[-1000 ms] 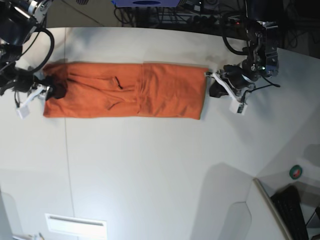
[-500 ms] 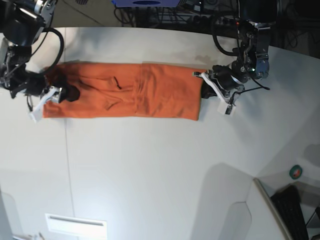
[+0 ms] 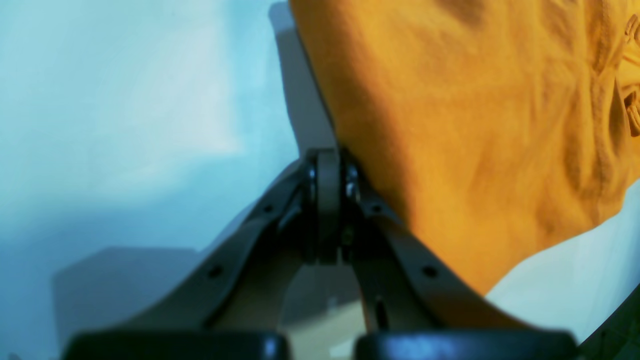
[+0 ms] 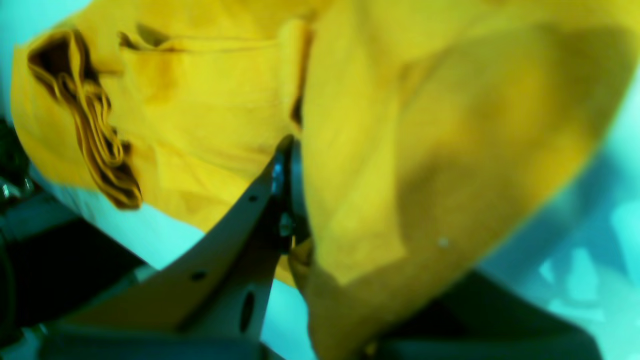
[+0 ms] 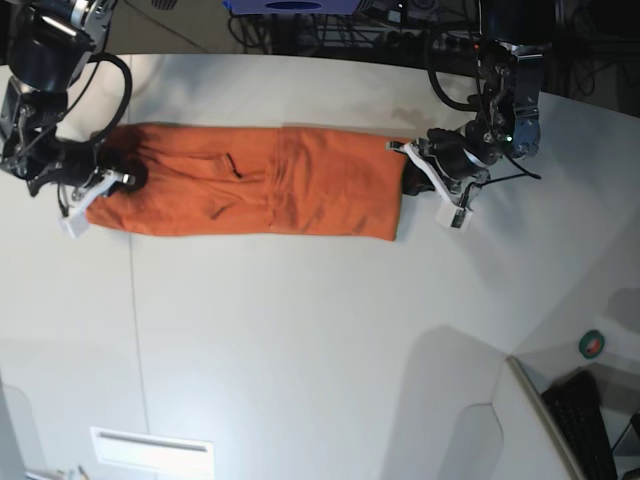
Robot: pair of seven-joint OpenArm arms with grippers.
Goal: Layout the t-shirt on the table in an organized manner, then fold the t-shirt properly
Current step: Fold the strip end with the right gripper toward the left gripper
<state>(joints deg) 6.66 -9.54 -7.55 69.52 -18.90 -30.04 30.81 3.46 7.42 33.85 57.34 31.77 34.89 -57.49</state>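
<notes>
The orange t-shirt (image 5: 250,180) lies on the white table (image 5: 300,330) as a long folded strip running left to right. At the strip's right end, my left gripper (image 5: 408,178) is shut. In the left wrist view its fingertips (image 3: 328,155) press against the edge of the t-shirt (image 3: 475,125), which rises off the table (image 3: 125,100). My right gripper (image 5: 112,183) is at the strip's left end. In the right wrist view it (image 4: 300,150) is shut on a fold of the t-shirt (image 4: 210,100). Cloth drapes over and hides one of its fingers.
A thin dark seam line (image 5: 131,300) crosses the table at the left. A white plate (image 5: 150,450) sits near the front edge. At the right lie a green tape roll (image 5: 593,344) and a black keyboard (image 5: 585,420). Cables (image 5: 350,30) run behind the far edge.
My right gripper has closed on the shirt's left end after standing wide open. My left gripper shifted left, pushing the shirt's right edge slightly inward, then held still.
</notes>
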